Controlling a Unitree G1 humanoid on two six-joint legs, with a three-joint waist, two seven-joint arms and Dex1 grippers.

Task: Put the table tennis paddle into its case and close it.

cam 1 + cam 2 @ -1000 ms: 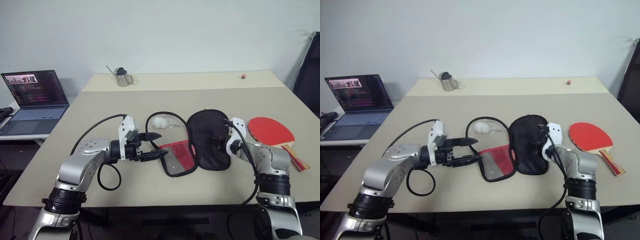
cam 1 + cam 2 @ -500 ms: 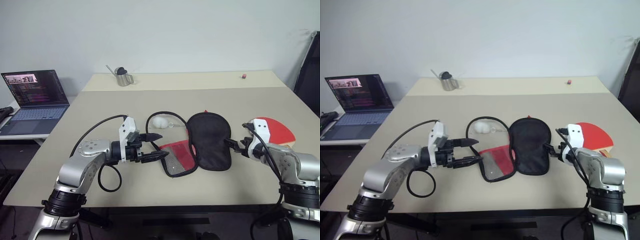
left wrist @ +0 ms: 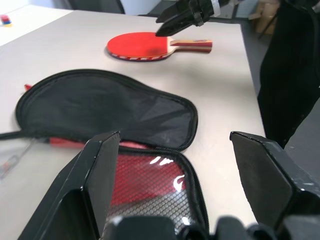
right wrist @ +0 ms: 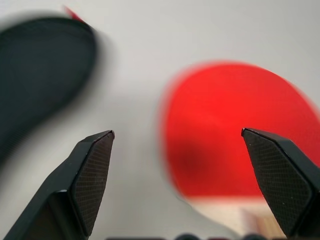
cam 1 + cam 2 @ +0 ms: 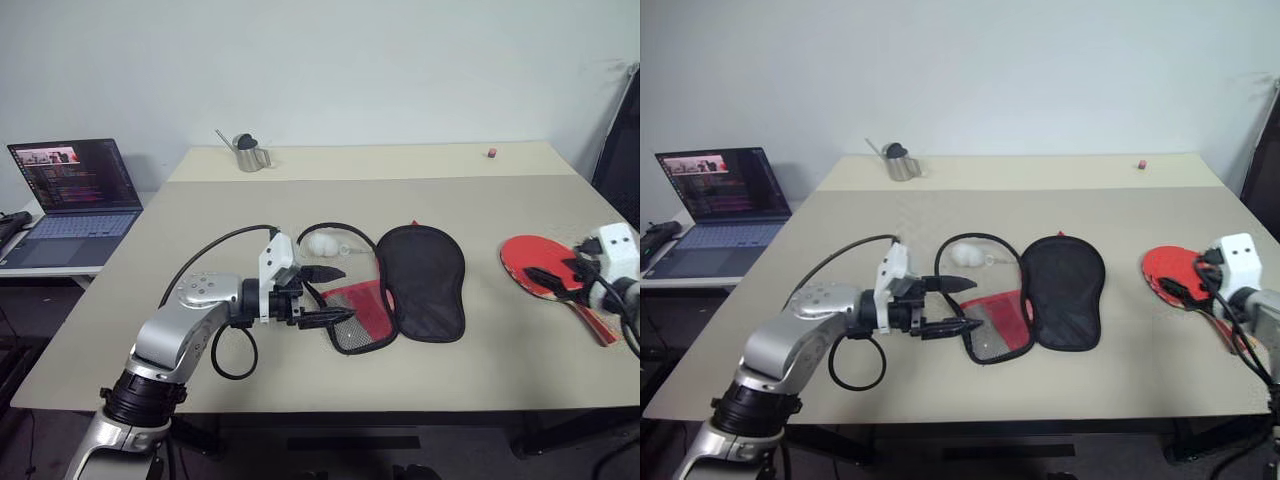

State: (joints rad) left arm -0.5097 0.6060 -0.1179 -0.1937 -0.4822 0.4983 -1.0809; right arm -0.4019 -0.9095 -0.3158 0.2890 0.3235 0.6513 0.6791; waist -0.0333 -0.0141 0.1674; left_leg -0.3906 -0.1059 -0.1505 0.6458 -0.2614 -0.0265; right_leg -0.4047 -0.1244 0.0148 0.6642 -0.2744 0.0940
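The right end effector (image 5: 1185, 292) has swung away from the edge of the case (image 5: 420, 280) and now hangs over the near part of the table tennis paddle (image 5: 540, 266), its fingers spread wide and holding nothing. In the right wrist view the red face lies between the two open fingertips (image 4: 92, 175), handle end nearest. This suggests the case has been laid open and the next step is the pick-up of the paddle; contact is not yet made.

The left end effector (image 5: 335, 298) has edged slightly toward the case. Its fingers stand apart, one above and one level with the corner of the mesh-pocket flap (image 5: 358, 315); it grips nothing.

The paddle lies flat on the desk (image 5: 300, 210), well apart from the case, on the robot's right. The case lies unzipped, black lining up, red flap folded out beside it.

Surroundings:
- White balls lie inside the black-edged left half of the case.
- A metal cup (image 5: 244, 154) and a small red object (image 5: 490, 152) stand at the far edge, clear of the work.
- A laptop (image 5: 68, 195) sits on a side table.

Nothing blocks the path from paddle to case.
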